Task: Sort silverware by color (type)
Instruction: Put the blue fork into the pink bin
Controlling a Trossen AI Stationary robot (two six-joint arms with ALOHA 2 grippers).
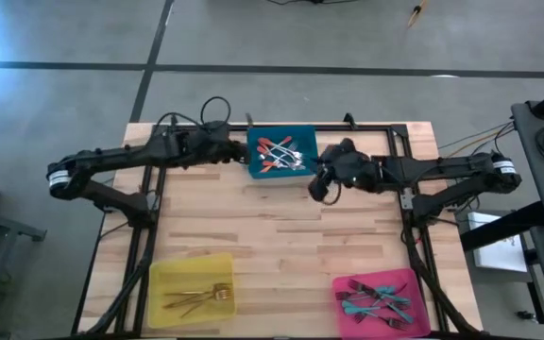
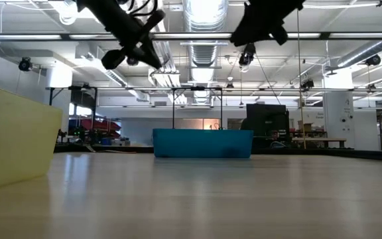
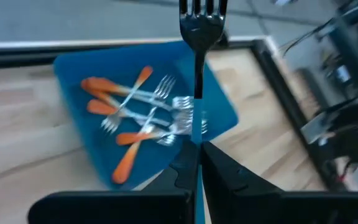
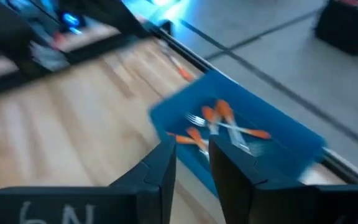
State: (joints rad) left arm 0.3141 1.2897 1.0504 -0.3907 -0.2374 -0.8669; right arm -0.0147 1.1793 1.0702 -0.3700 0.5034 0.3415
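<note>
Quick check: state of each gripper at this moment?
Left gripper: shut on a teal-handled fork.
Right gripper: open, holding nothing.

Three flat bins sit on the tabletop (image 1: 281,227): one blue bin (image 1: 255,165) at the middle of the far edge, one yellow bin (image 1: 159,283) at the near left corner, one pink bin (image 1: 418,312) at the near right corner. The blue bin holds about five orange-handled forks (image 3: 129,163) (they overlap, so the count is rough). One more fork (image 3: 199,37) is clamped in the left gripper (image 3: 199,149). Gold forks (image 1: 199,297) in the yellow bin and teal-handled forks (image 1: 376,300) in the pink bin are tangled beyond counting. Two robot arms.
</note>
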